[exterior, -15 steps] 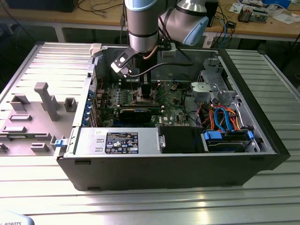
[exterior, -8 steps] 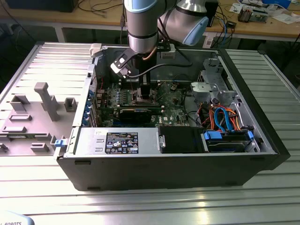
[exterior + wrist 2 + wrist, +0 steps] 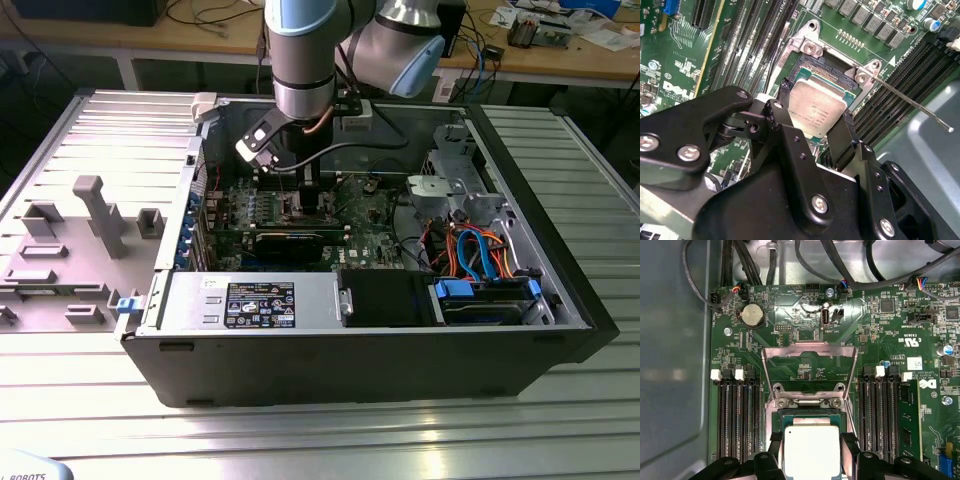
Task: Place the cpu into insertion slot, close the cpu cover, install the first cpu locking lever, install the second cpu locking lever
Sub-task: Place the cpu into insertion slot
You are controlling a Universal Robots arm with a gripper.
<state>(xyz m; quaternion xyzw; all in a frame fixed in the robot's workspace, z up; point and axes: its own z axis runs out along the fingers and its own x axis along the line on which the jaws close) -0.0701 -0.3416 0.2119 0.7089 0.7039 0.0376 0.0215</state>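
Pincer: in the first wrist view the pincer (image 3: 812, 442) has its two black fingers (image 3: 776, 450) closed in on opposite edges of the cpu (image 3: 811, 455), which it grips between them.
Cpu: silver top facing up, directly over the insertion slot (image 3: 810, 416). A strip of the slot's dark inside shows beyond one edge of the cpu. I cannot tell if it is fully seated.
Cpu cover: the silver frame (image 3: 810, 350) stands open, tilted up from its hinge just beside the slot, and green board is seen through its window.
Locking lever: in the second wrist view a thin metal rod (image 3: 910, 103) sticks out from one corner of the slot, over the memory slots (image 3: 890, 95).
Arm: in the exterior view it reaches down into the open computer case (image 3: 350, 370) at the upper middle of the frame.
Tabletop: the ribbed metal tabletop (image 3: 300, 435) carries the case. A grey fixture tray (image 3: 90, 230) lies at the exterior view's left.
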